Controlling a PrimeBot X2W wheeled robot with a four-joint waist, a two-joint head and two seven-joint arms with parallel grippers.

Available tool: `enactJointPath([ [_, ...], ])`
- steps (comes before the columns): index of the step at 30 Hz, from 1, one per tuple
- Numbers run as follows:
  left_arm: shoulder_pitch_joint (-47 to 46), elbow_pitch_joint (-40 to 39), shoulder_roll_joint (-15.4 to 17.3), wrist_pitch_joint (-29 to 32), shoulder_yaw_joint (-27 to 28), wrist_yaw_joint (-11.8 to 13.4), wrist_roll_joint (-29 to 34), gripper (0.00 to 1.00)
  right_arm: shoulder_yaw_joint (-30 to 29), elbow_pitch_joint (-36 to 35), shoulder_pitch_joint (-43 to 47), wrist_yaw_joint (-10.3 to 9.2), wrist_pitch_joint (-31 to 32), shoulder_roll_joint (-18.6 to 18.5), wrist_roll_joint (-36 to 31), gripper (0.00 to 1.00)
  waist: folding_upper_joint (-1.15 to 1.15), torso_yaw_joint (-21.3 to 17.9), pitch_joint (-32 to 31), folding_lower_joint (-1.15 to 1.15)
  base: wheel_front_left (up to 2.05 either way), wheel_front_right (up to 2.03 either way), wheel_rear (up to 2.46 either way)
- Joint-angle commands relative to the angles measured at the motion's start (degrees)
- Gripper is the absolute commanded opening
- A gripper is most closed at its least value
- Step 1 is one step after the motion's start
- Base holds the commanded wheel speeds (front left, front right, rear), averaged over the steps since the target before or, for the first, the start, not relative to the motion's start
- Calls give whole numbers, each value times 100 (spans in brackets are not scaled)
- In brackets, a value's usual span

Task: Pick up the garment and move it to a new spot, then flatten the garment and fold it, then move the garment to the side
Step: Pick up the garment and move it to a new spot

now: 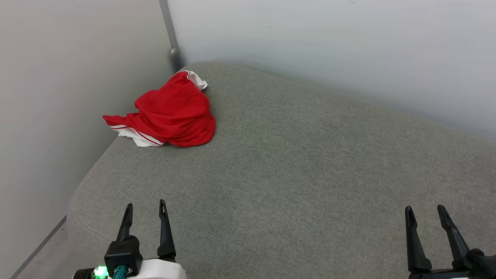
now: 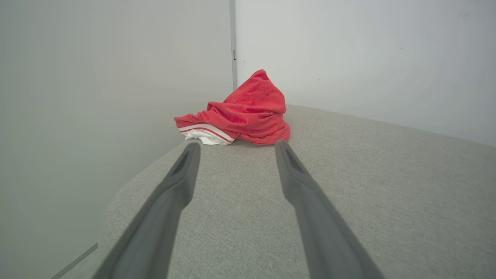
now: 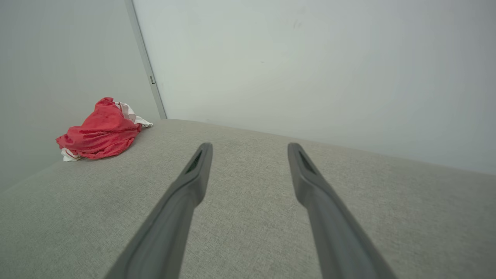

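Observation:
The garment is a red shirt with white, red-striped trim, lying crumpled in a heap at the far left corner of a grey fabric surface. No print shows on it. My left gripper stands open near the front left edge, well short of the heap, with nothing between its fingers. In the left wrist view the garment lies straight ahead beyond my left gripper. My right gripper is open and empty at the front right. In the right wrist view my right gripper points past the garment, which sits far to the left.
Pale walls close in the surface at the left and back, meeting at a grey vertical post just behind the heap. The surface's rounded left edge drops to the floor.

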Motion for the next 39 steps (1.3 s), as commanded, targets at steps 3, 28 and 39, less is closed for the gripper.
enactJointPath([
  [3, 56, 11, -8, -16, 9, -11, 10, 100, 24, 9, 51, -2, -12, 12, -16, 100, 0, 51, -14, 0, 0, 0, 0],
  [28, -2633, 993, 1106, -12, 1204, -907, -254, 100, 3, -160, -483, -2, -12, 12, -326, 100, 0, -622, 851, 0, 0, 0, 0],
  [39, -4903, 1742, 2359, 1119, 1557, -1365, -674, 100, -148, -313, -886, -2, -12, 12, -499, 100, 0, -1071, 1756, 0, 0, 0, 0],
])
